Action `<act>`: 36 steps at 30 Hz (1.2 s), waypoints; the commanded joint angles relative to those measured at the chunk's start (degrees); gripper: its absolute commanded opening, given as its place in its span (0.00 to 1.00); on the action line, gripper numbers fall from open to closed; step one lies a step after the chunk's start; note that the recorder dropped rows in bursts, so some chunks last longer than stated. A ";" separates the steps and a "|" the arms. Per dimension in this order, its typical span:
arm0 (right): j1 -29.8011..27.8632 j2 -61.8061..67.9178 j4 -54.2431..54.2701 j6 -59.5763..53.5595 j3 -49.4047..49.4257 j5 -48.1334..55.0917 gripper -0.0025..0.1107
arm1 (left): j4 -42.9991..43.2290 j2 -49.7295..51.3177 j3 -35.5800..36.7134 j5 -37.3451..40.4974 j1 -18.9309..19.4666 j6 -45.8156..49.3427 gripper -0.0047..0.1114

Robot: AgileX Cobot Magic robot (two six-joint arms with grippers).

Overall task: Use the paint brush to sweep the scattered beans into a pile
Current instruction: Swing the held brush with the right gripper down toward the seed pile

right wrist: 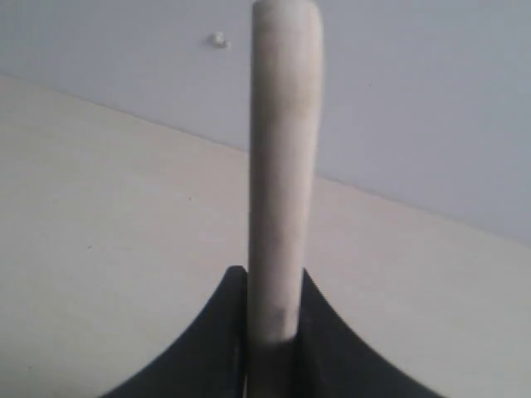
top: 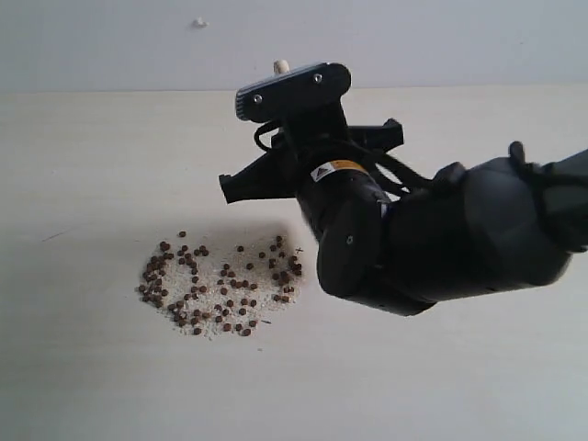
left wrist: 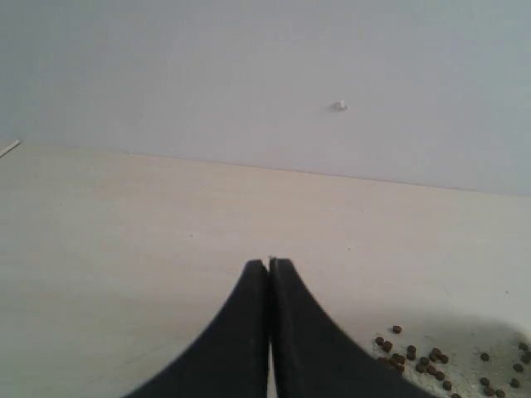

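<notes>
The beans lie on the pale table as a loose patch of small reddish-brown grains mixed with off-white crumbs, left of my right arm. My right gripper is shut on the pale wooden handle of the paint brush, which stands up between the fingers. In the exterior view only the handle's tip shows above the wrist camera. The ferrule and bristles are hidden. My left gripper is shut and holds nothing, high over the table with the edge of the beans beside it.
The pale wooden table runs back to a plain white wall. A small white mark sits on the wall. The right arm's bulk hangs over the table just right of the bean patch.
</notes>
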 commanded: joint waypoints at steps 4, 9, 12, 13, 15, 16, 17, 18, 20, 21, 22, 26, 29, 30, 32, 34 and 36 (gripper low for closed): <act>-0.02 -6.16 6.06 -18.72 -0.58 -3.59 0.02 | -0.28 -0.38 0.12 0.12 -0.31 -0.31 0.04; -2.65 -1.75 0.50 -22.09 -0.58 -4.20 0.02 | -0.28 -0.38 0.12 0.12 -0.31 -0.31 0.04; -5.16 3.27 -7.21 -17.53 -0.58 -4.20 0.02 | -0.28 -0.38 0.12 0.12 -0.31 -0.31 0.04; -5.61 4.47 -9.23 -15.57 -0.58 -4.20 0.02 | -0.28 -0.38 0.12 0.12 -0.31 -0.31 0.04; -5.87 6.99 -12.52 -10.82 -0.58 -4.20 0.02 | -0.28 -0.38 0.12 0.12 -0.31 -0.31 0.04; -5.87 7.80 -13.52 -8.68 -0.58 -4.20 0.02 | -0.28 -0.38 0.12 0.12 -0.31 -0.31 0.04; -5.87 8.35 -14.97 -6.57 -0.58 -3.73 0.02 | -0.28 -0.38 0.12 0.12 -0.31 -0.31 0.04; -5.87 8.47 -16.63 -3.87 -0.58 -2.09 0.02 | -0.28 -0.38 0.12 0.12 -0.31 -0.31 0.04; -5.87 8.47 -19.27 1.21 -0.83 1.30 0.02 | -0.28 -0.38 0.12 0.12 -0.31 -0.31 0.04; -5.87 8.34 -20.58 3.65 -0.83 1.83 0.02 | -0.28 -0.38 0.12 0.12 -0.31 -0.31 0.04; -5.87 8.34 -21.63 5.75 -0.83 2.44 0.02 | -0.28 -0.38 0.12 0.12 -0.31 -0.31 0.04; -5.87 8.34 -22.59 12.83 -0.83 4.28 0.02 | -0.28 -0.38 0.12 0.12 -0.31 -0.31 0.04; -5.87 8.34 -22.90 19.34 -0.83 4.90 0.02 | -0.28 -0.38 0.12 0.13 -0.43 -0.31 0.04; -5.87 8.34 -23.64 21.34 -0.83 4.90 0.02 | -0.28 -0.38 0.12 0.13 -0.43 -0.31 0.04; -5.87 8.34 -26.61 25.83 -0.83 4.90 0.02 | -0.28 -0.38 0.12 0.13 -0.43 -0.31 0.04; -5.48 8.07 -27.72 28.32 -0.83 4.90 0.02 | -0.28 -0.38 0.12 0.13 -0.43 -0.31 0.04; -4.70 7.26 -27.27 27.88 -0.83 4.90 0.02 | -0.28 -0.38 0.12 0.13 -0.43 -0.31 0.04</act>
